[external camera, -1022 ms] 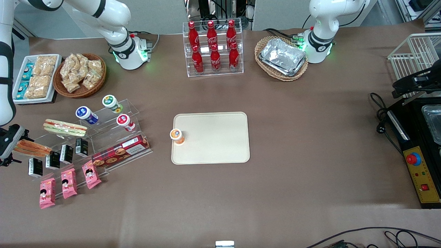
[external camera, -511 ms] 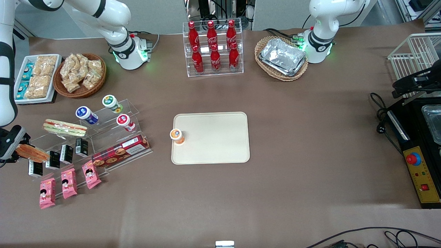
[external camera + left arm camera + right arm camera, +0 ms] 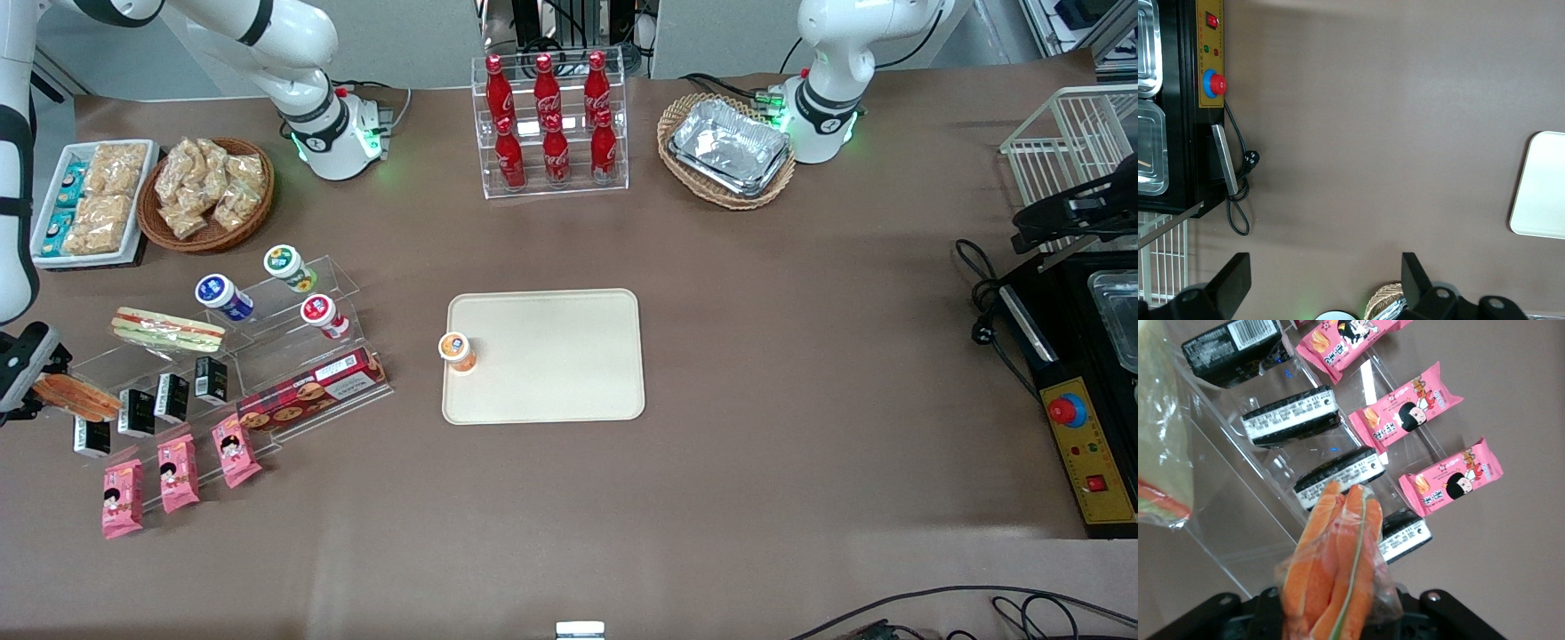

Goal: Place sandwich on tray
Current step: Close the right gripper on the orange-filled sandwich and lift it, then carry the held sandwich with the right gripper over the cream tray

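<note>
The sandwich (image 3: 78, 398), a clear-wrapped wedge with bright orange filling, is between the jaws of my right gripper (image 3: 37, 384) at the working arm's end of the table, just above the clear acrylic stand (image 3: 267, 356). In the right wrist view the sandwich (image 3: 1335, 560) sticks out from between the jaws of the gripper (image 3: 1335, 621), which is closing on it. The cream-beige tray (image 3: 556, 364) lies flat at the table's middle, far from the gripper; its edge also shows in the left wrist view (image 3: 1541, 187).
An orange-lidded cup (image 3: 457, 350) stands on the tray's edge nearest the stand. The stand holds a green-and-red sandwich (image 3: 167, 330), black cartons (image 3: 171, 396), small bottles and a cookie box (image 3: 311, 388). Pink snack packets (image 3: 178, 471) lie nearer the camera. A cola rack (image 3: 549, 124) and baskets stand farther away.
My gripper has shifted slightly and is now closing on the orange sandwich; it was fully open a second ago.
</note>
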Available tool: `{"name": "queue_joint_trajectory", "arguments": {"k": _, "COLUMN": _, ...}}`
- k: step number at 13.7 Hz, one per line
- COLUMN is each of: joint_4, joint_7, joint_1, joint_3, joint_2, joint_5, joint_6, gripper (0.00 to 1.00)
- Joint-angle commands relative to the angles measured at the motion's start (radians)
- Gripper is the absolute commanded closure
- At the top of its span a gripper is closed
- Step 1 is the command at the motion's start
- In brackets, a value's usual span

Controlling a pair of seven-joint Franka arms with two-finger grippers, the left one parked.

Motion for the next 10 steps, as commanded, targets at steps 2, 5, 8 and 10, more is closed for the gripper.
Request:
{"name": "queue_joint_trajectory", "arguments": {"k": 2, "joint_4": 0.055, "joint_7": 0.031, "joint_1": -0.003, "joint_3": -0.006, "joint_2": -0.038, "joint_5": 0.025, "joint_6": -0.094, "gripper": 1.00}}
{"name": "queue_joint_trajectory", "arguments": {"k": 5, "joint_4": 0.166, "joint_7": 0.155, "joint_1": 0.002, "joint_3": -0.003, "joint_2": -0.052, "joint_5": 0.020, "joint_6": -0.280, "gripper": 1.00}}
{"name": "queue_joint_trajectory", "arguments": {"k": 8, "joint_4": 0.257, "joint_7": 0.299, "joint_1": 0.038, "joint_3": 0.000, "joint_2": -0.052, "joint_5": 0.005, "joint_6": -0.408, "gripper": 1.00}}
{"name": "queue_joint_trajectory", "arguments": {"k": 10, "joint_4": 0.274, "joint_7": 0.425, "joint_1": 0.077, "joint_3": 0.002, "joint_2": -0.064, "joint_5": 0.002, "joint_6": -0.454, "gripper": 1.00}}
